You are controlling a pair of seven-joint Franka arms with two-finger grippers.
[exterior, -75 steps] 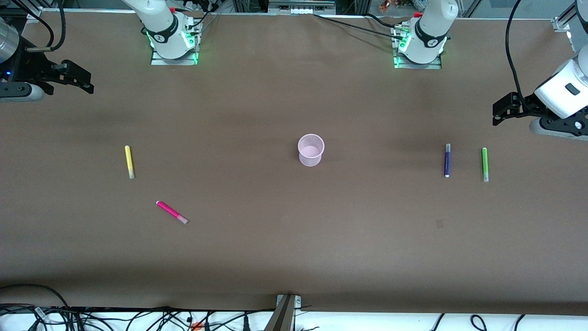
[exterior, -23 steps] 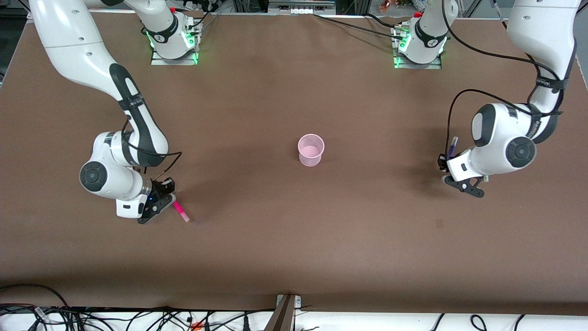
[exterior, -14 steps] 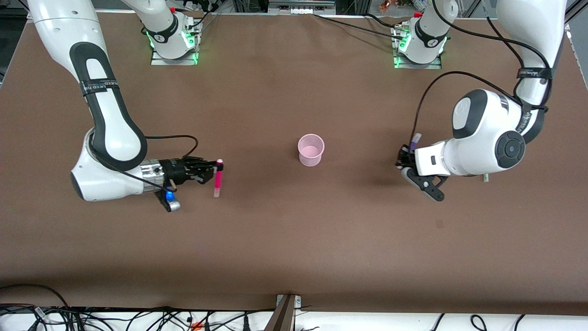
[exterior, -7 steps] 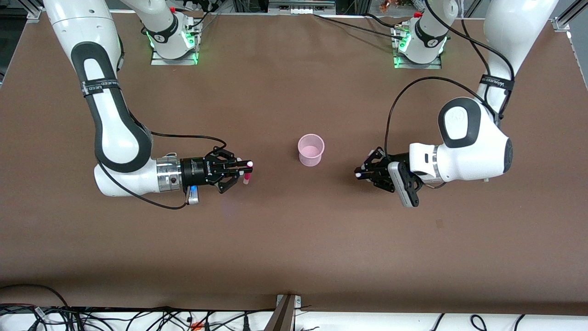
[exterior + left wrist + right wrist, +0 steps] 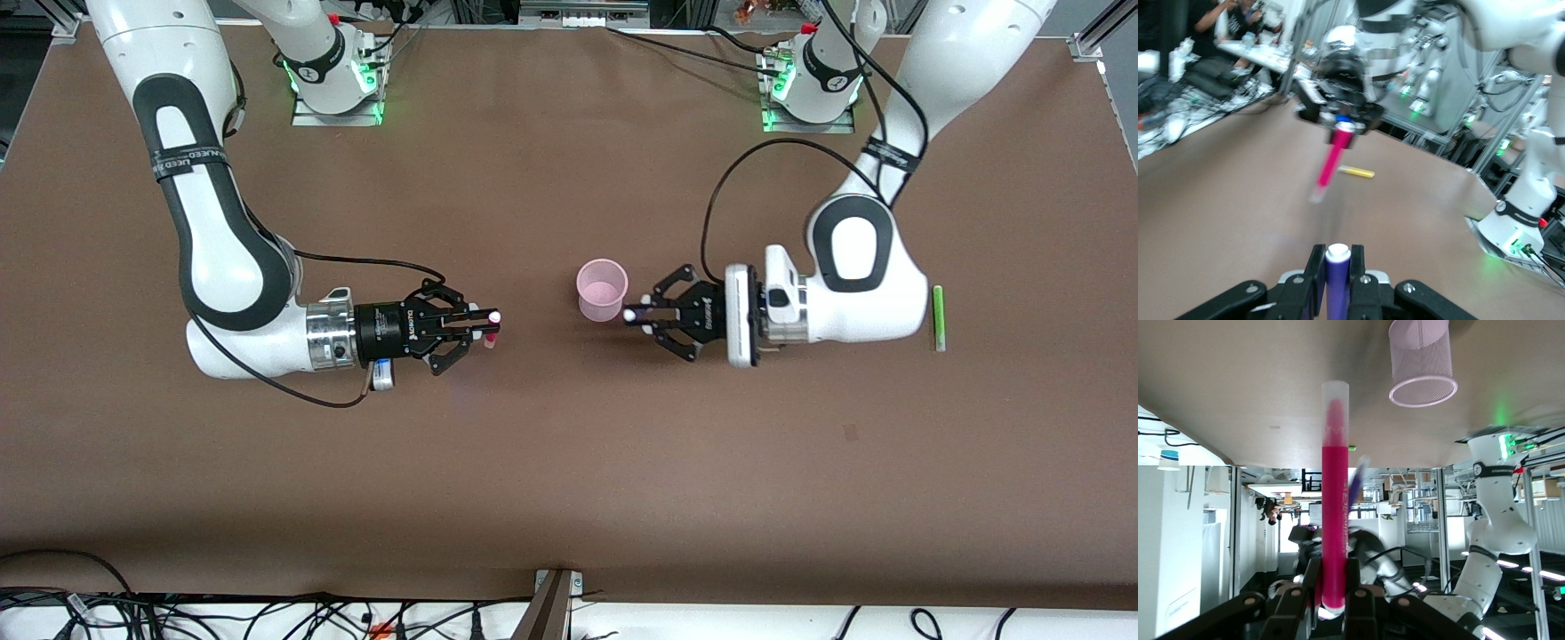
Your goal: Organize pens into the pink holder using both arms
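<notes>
The pink holder (image 5: 602,289) stands upright mid-table; it also shows in the right wrist view (image 5: 1420,360). My left gripper (image 5: 636,315) is shut on the dark purple pen (image 5: 1337,283), held upright in the air right beside the holder, on the side toward the left arm's end. My right gripper (image 5: 484,325) is shut on the magenta pen (image 5: 1335,487), held upright over the table, apart from the holder toward the right arm's end. The green pen (image 5: 937,317) lies on the table toward the left arm's end. The yellow pen (image 5: 1356,172) lies on the table, hidden by the right arm in the front view.
The two arm bases (image 5: 338,84) with green lights stand along the edge of the table farthest from the front camera. Cables (image 5: 267,613) and a metal bracket (image 5: 556,587) lie at the table edge nearest the camera.
Both grippers have moved toward the holder with their pens. The left gripper has travelled much farther and now sits right beside it. The green pen has come into view.
</notes>
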